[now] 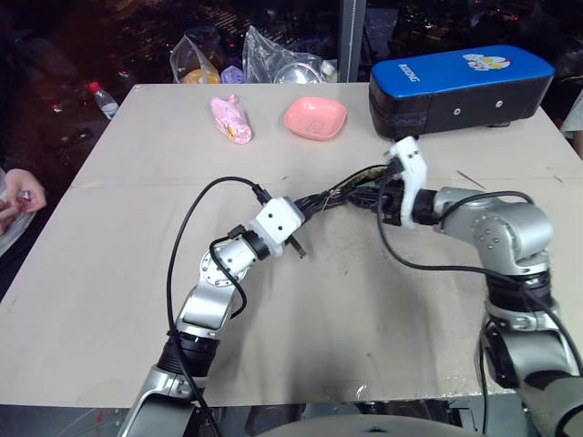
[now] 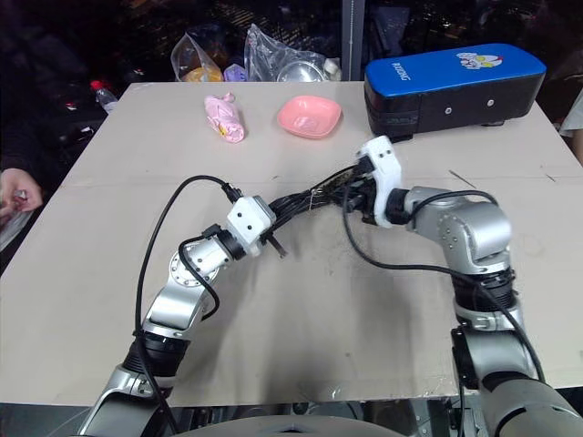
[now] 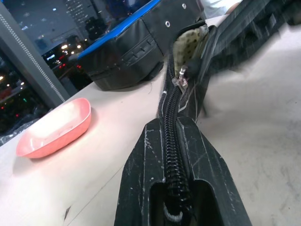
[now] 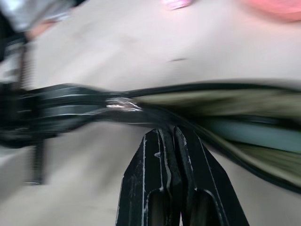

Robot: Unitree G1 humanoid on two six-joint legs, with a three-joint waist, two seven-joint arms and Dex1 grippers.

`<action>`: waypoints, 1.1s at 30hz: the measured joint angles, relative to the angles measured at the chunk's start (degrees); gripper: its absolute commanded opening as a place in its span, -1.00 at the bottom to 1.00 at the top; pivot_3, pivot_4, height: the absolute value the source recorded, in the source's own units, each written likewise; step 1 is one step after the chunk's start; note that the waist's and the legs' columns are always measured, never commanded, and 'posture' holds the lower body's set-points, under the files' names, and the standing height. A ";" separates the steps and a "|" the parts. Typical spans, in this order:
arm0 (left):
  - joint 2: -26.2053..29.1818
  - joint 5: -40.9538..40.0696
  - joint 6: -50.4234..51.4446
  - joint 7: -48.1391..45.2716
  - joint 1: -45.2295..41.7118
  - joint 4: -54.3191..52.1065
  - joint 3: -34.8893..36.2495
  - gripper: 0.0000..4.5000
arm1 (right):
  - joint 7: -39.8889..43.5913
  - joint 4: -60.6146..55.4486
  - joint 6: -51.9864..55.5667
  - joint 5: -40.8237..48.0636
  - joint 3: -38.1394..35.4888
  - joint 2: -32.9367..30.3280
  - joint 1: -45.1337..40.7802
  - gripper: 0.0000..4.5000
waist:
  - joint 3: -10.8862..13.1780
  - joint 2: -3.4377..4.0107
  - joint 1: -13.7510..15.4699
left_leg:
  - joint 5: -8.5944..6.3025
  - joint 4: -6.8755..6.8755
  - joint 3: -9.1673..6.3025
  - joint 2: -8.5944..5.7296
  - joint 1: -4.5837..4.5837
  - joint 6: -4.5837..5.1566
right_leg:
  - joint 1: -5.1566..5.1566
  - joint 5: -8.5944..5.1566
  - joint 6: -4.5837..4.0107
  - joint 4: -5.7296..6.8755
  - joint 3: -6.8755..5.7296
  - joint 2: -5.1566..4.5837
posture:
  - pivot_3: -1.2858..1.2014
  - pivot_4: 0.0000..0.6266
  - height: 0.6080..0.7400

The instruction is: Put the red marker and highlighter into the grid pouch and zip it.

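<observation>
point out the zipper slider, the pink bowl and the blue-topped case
zipper slider [image 3: 182, 77], left wrist view, its metal body
pink bowl [image 1: 315, 117], left eye view, its inside
blue-topped case [image 1: 460, 71], left eye view, its blue lid

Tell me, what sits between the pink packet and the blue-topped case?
A pink bowl sits between the pink packet and the blue-topped case, seen from the head cameras.

Both arms [image 1: 214, 291] are built of silver-grey metal segments joined by black rings. Each wrist is capped by a white, boxy housing [image 1: 278, 223], and loose black cables [image 1: 182, 246] are looped from the housings back along the forearms. The right arm [image 1: 496, 232] is bulkier, with small dark screws set in its rounded shell. The fingers [image 4: 160, 188] are black, wedge-shaped and scratched pale.
</observation>
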 measured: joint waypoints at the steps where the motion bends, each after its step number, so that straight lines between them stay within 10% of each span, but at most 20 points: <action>1: 0.07 0.00 0.00 0.01 0.20 -0.04 0.02 -1.00 | -0.44 0.91 -0.38 -0.27 -1.23 -1.30 0.00 -0.98 | 0.00 0.00 0.00 | 0.00 0.00 0.00 0.00 0.00 0.00 | 0.00 0.00 0.00 0.00 0.00 0.00 | 0.03 -0.52 0.79; 19: 0.24 0.19 -0.38 0.03 -1.14 1.74 -0.05 -1.00 | -6.42 11.51 -9.47 -5.42 -4.91 -5.64 0.16 -0.98 | 0.00 0.00 0.06 | 0.00 -0.01 0.06 0.02 -0.03 0.01 | 0.00 0.00 0.00 -0.03 0.03 0.02 | 0.03 -0.52 0.79; 27: 0.16 1.20 -1.76 -0.02 -3.23 5.56 -0.60 -1.00 | 3.94 2.70 -16.49 -2.79 -4.92 -10.90 11.82 0.36 | 0.00 -0.01 0.54 | 0.00 0.02 0.04 0.02 -0.03 0.02 | 0.03 -0.01 0.02 -0.06 0.01 0.02 | 0.03 -0.52 0.79; 33: 1.66 0.76 -1.51 -2.10 -2.59 5.81 -0.58 -0.21 | 13.05 3.24 -30.43 -3.09 -5.76 -12.83 24.75 0.39 | 0.01 0.00 0.28 | 0.00 0.02 0.10 0.04 0.01 0.02 | 0.03 -0.01 0.02 -0.07 0.06 0.05 | 0.03 -0.52 0.79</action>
